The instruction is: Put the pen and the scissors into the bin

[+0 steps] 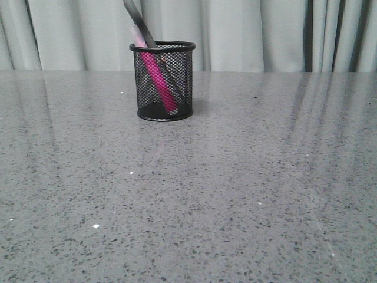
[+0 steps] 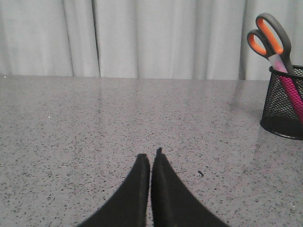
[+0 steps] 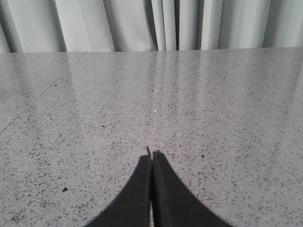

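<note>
The black mesh bin (image 1: 163, 81) stands upright at the back of the table, left of centre. The magenta pen (image 1: 156, 73) leans inside it. The scissors (image 1: 137, 20) stand in it, blades down, and only a dark part shows above the rim in the front view. In the left wrist view the bin (image 2: 284, 106) is at the edge of the frame, with the scissors' grey and orange handles (image 2: 268, 38) sticking up and the pen (image 2: 294, 97) behind the mesh. My left gripper (image 2: 151, 158) is shut and empty over bare table. My right gripper (image 3: 151, 158) is shut and empty.
The grey speckled table (image 1: 235, 177) runs wide around the bin. Pale curtains (image 1: 247, 29) hang behind its far edge. Neither arm shows in the front view.
</note>
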